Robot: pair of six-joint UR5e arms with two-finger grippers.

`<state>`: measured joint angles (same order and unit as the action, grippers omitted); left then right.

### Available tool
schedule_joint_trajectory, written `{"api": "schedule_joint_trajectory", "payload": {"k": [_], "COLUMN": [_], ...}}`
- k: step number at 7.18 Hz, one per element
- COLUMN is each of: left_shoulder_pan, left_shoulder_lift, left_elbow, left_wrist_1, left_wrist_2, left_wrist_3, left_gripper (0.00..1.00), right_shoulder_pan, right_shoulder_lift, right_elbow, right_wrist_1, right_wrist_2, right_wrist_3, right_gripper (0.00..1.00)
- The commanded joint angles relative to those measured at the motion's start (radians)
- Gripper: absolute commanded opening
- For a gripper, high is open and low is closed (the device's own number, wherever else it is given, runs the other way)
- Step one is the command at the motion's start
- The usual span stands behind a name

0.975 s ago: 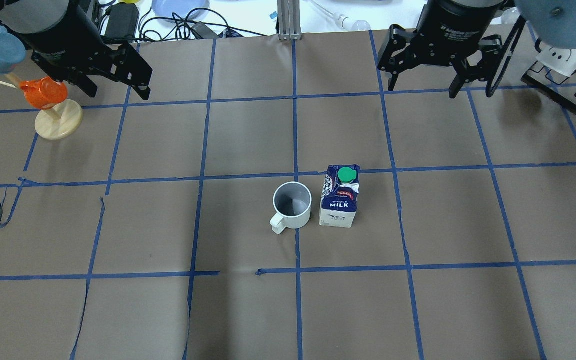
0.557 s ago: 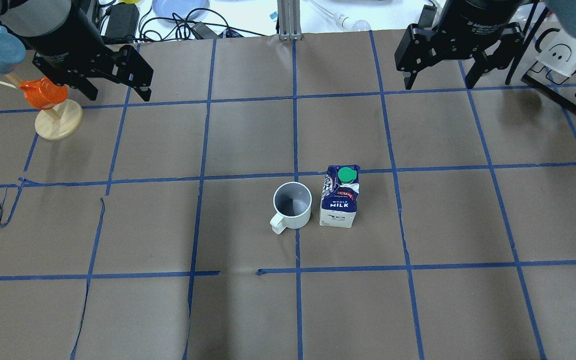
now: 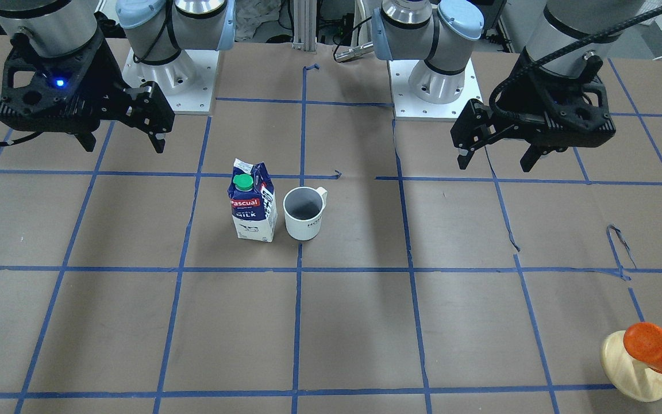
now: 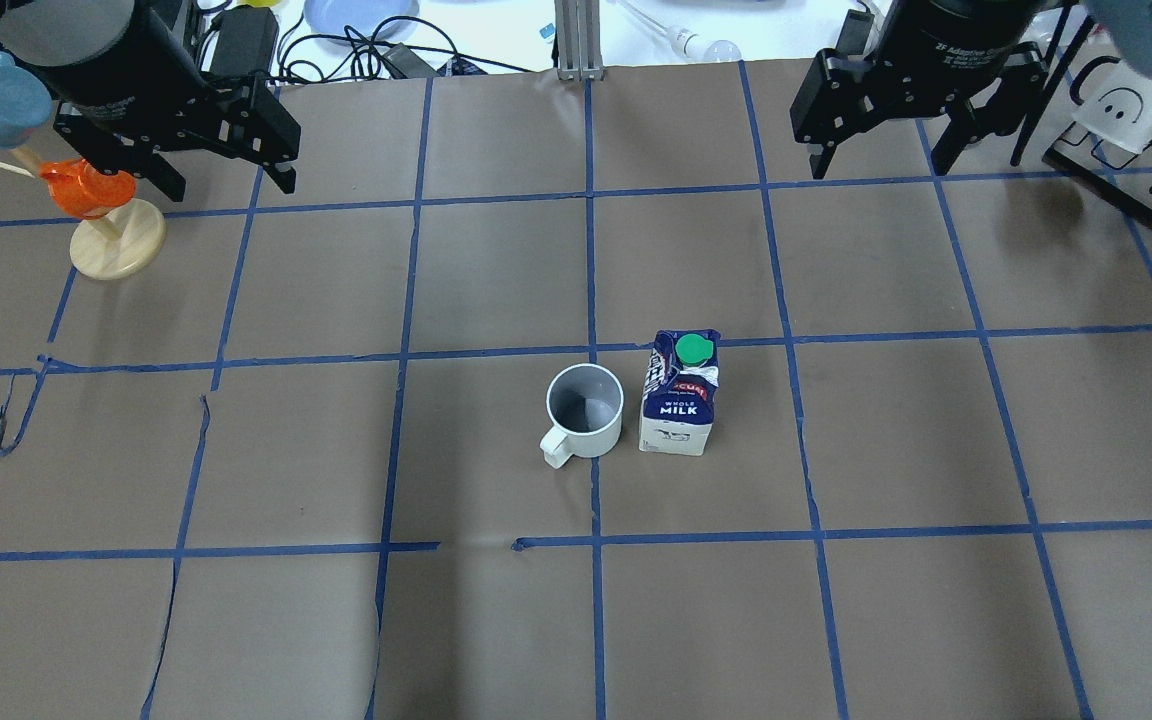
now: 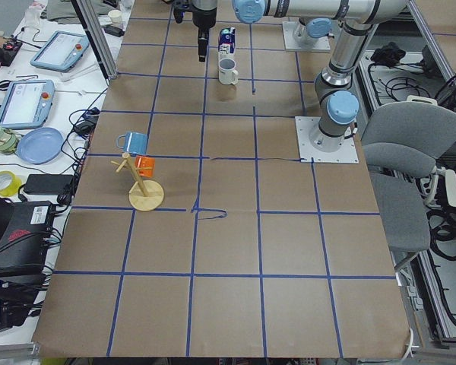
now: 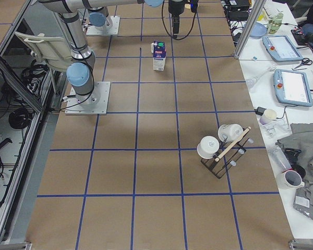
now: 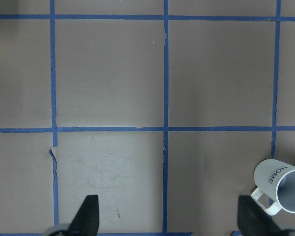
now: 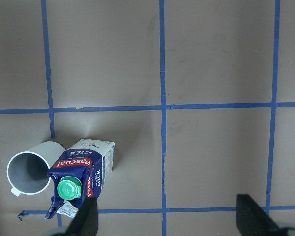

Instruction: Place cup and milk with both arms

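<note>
The white cup (image 4: 584,410) stands upright near the table's middle, with its handle toward the robot. The milk (image 4: 680,395), a blue and white carton with a green cap, stands upright right beside the cup on its right. Both also show in the front view, cup (image 3: 304,214) and milk (image 3: 253,207). My left gripper (image 4: 231,185) is open and empty, high over the far left of the table. My right gripper (image 4: 878,168) is open and empty over the far right. The left wrist view shows the cup (image 7: 280,187) at its lower right. The right wrist view shows the milk (image 8: 81,172) at its lower left.
A wooden mug tree (image 4: 116,240) with an orange and a blue cup stands at the far left, beyond my left gripper. A black rack with white mugs (image 4: 1136,130) stands at the far right. Cables and a blue plate (image 4: 356,15) lie beyond the table's far edge.
My right gripper has drawn back toward the far right edge. My left gripper has stayed in place. The cup and milk have not moved.
</note>
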<state>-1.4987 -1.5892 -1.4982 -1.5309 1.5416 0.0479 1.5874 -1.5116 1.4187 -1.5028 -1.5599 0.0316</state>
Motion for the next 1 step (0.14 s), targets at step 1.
{"api": "schedule_joint_trajectory", "payload": {"k": [1], "left_shoulder_pan": [0.0], "left_shoulder_lift": [0.017], "left_elbow": [0.001], "left_wrist_1": [-0.023], "left_wrist_2": [0.032], "left_wrist_3": [-0.003], "left_gripper": [1.0], "right_shoulder_pan": [0.002], "right_shoulder_lift": [-0.001], "right_elbow": [0.002], "right_wrist_1": [-0.008], "right_wrist_2": [0.003], "right_wrist_3": [0.004], "right_gripper": [1.0]}}
